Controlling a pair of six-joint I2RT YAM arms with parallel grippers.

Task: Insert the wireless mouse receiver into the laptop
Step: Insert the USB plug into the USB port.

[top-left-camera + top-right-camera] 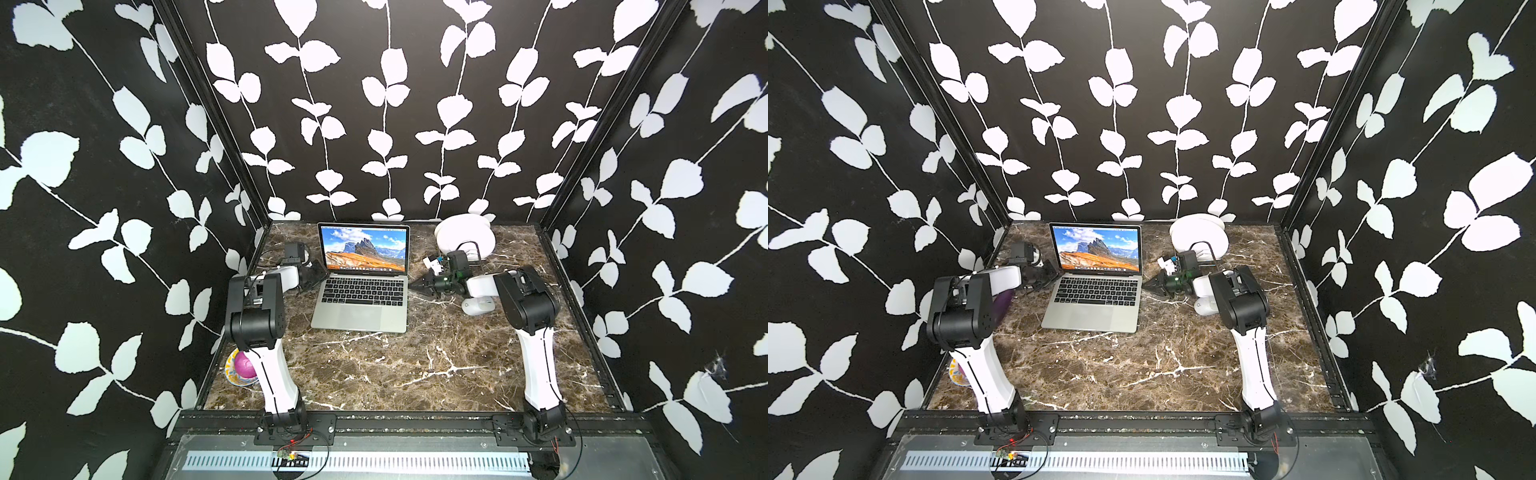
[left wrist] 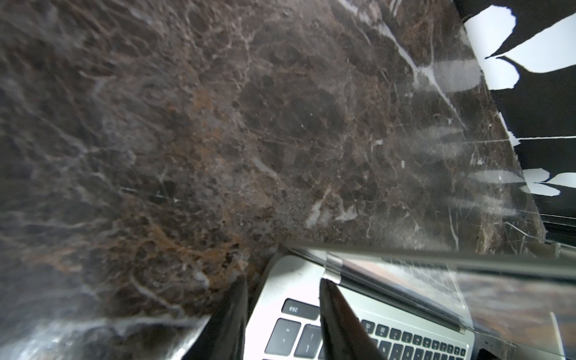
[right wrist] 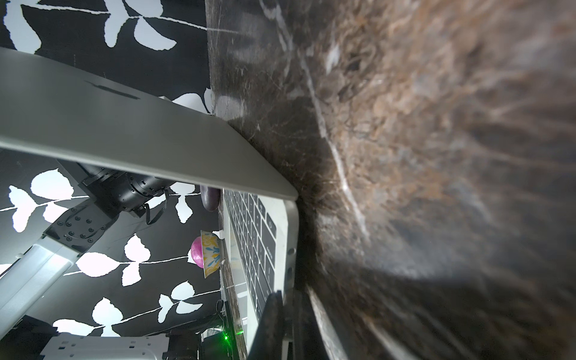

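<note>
Right wrist: claw (image 3: pixel 288 296) low beside laptop (image 3: pixel 140 134)

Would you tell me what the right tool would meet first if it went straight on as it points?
Most likely the laptop, at its side edge by the keyboard; the right tool aims straight there.

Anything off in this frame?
Nothing spilled or broken. Two mild oddities: the left pincer straddles the laptop's rear corner, one finger over the keys beside esc, the other off the edge; the bowl with a pink ball sits close to the table's edge, partly under the left arm.
</note>
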